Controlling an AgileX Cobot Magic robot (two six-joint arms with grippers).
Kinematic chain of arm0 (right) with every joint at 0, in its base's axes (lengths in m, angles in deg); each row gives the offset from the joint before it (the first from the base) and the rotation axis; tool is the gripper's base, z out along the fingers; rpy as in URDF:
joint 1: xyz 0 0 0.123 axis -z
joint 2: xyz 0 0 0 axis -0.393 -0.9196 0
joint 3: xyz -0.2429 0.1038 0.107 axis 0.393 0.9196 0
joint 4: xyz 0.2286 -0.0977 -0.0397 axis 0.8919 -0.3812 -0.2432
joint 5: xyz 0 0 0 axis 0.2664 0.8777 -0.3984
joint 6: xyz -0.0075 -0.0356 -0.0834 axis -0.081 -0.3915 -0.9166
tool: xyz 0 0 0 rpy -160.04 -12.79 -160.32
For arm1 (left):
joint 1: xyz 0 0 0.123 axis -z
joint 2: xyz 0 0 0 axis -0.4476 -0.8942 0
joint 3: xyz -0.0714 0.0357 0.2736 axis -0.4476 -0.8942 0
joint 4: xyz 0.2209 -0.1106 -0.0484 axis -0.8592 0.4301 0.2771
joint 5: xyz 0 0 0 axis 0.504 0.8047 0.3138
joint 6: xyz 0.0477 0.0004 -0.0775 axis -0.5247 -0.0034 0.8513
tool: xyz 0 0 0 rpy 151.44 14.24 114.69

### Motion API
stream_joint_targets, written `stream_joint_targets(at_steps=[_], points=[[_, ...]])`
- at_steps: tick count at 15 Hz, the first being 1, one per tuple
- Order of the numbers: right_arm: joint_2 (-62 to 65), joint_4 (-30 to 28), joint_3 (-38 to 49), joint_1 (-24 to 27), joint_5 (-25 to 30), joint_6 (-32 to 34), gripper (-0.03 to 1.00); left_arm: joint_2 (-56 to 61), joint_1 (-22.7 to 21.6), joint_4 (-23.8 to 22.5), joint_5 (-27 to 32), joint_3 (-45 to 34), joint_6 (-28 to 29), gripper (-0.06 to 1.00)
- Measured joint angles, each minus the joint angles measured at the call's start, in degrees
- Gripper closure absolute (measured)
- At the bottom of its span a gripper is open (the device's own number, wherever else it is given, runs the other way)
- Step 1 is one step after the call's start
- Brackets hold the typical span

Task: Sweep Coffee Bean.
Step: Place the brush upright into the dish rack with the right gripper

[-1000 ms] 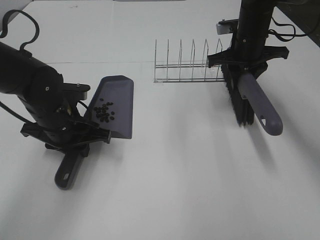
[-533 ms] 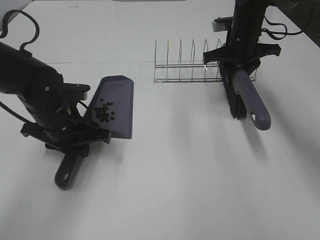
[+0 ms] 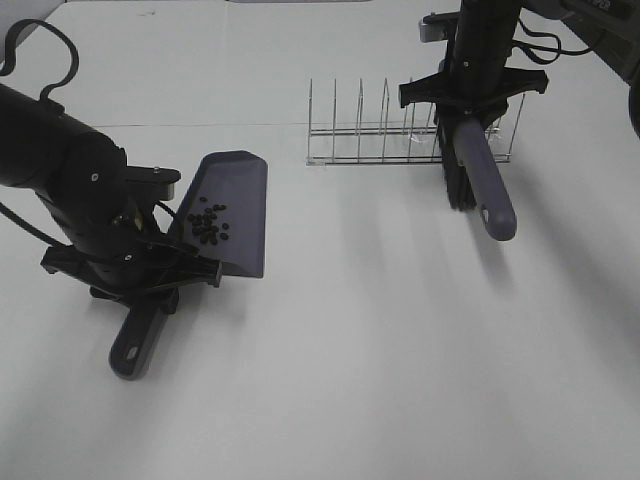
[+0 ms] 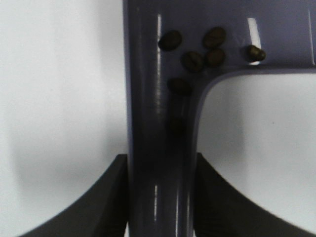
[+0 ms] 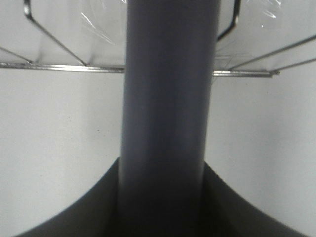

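The coffee beans lie in a small dark cluster inside the purple-grey dustpan on the left of the table. My left gripper is shut on the dustpan's handle. The left wrist view shows the handle between the fingers and several beans on the pan. My right gripper is shut on the brush by its grey handle, held above the table beside the wire rack. Its black bristles face left. The right wrist view shows the handle clamped between the fingers.
A wire dish rack stands at the back centre, right behind the brush; it also shows in the right wrist view. The white table spreads below.
My right gripper has carried the brush back and to the left, toward the wire rack. The left arm, dustpan and beans have not moved.
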Motion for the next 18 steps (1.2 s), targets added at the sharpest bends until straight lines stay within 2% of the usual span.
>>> stream_joint_targets(at_steps=[9, 10, 12, 13, 18], points=[[-0.6, -0.1, -0.1, 0.0, -0.1, 0.1, 0.66, -0.1, 0.0, 0.0, 0.3, 0.2, 0.0, 0.60], [-0.6, 0.2, -0.1, 0.0, -0.2, 0.1, 0.59, -0.1, 0.0, 0.0, 0.4, 0.2, 0.0, 0.60], [-0.6, 0.6, -0.1, -0.1, -0.3, 0.1, 0.38, -0.1, 0.0, 0.0, 0.5, 0.3, 0.0, 0.60], [-0.6, 0.6, -0.1, -0.1, -0.3, 0.1, 0.33, -0.1, 0.0, 0.0, 0.5, 0.3, 0.0, 0.60], [-0.6, 0.6, -1.5, -0.1, -0.5, -0.3, 0.29, -0.1, 0.0, 0.2, 1.2, 0.3, 0.0, 0.60]])
